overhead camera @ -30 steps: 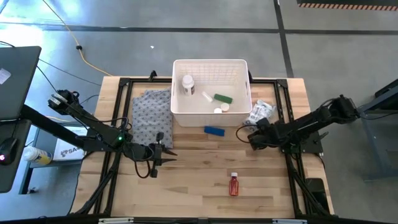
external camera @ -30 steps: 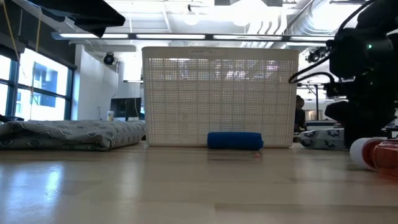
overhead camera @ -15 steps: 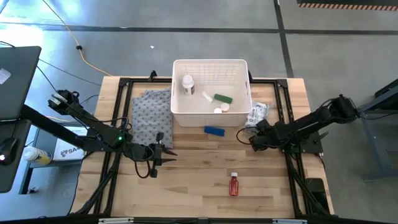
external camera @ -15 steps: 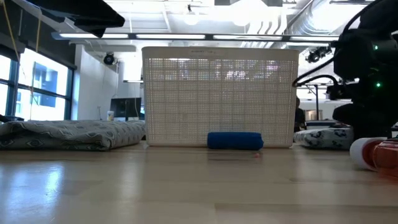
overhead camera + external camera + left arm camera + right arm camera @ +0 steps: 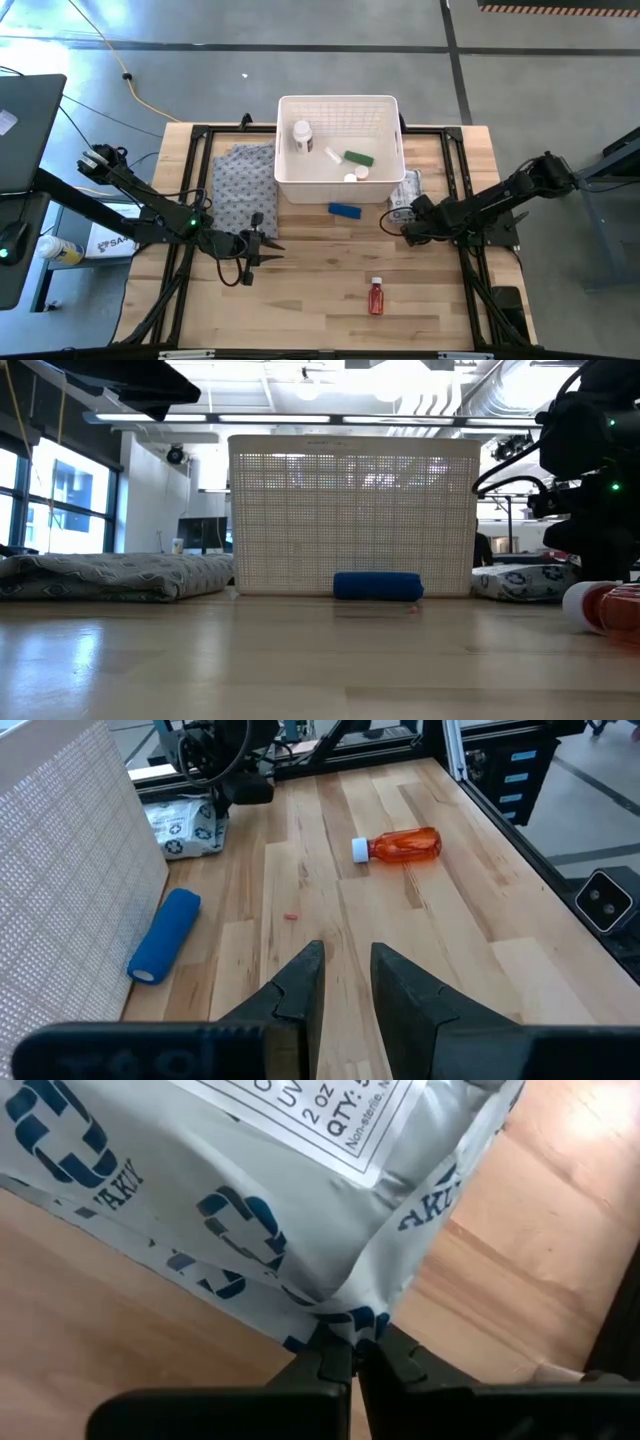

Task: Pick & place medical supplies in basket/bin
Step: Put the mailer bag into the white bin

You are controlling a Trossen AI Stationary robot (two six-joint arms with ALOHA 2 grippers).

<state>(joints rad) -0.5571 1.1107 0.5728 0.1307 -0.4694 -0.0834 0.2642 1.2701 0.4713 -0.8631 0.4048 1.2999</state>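
Note:
The white slotted basket [image 5: 338, 120] stands at the table's far middle and holds a white bottle [image 5: 302, 135], a green tube [image 5: 358, 157] and a small white item. A blue block [image 5: 345, 210] lies just in front of the basket. A red white-capped bottle [image 5: 376, 296] lies on its side nearer the front edge. A white packet printed with blue crosses [image 5: 405, 188] lies by the basket's right wall, with my right gripper [image 5: 352, 1342] shut on it. My left gripper [image 5: 347, 970] hovers at the left, slightly open, with nothing between its fingers. My right gripper pinches the packet's edge [image 5: 345, 1315] between its two fingers, at the side nearest the table's front. The fingers come from above, slanting down. The film puckers where they meet it. The rest of the packet [image 5: 520, 582] lies on the table beside the basket.
A grey patterned cloth [image 5: 243, 185] lies folded left of the basket. A black frame [image 5: 470, 170] runs round the table's edges. Bare wood [image 5: 320, 270] stretches between the two arms, around the red bottle.
My right gripper has turned a little and taken hold of the packet's near edge. The packet has slid a short way toward the basket's right wall, and its gripped edge has bunched up.

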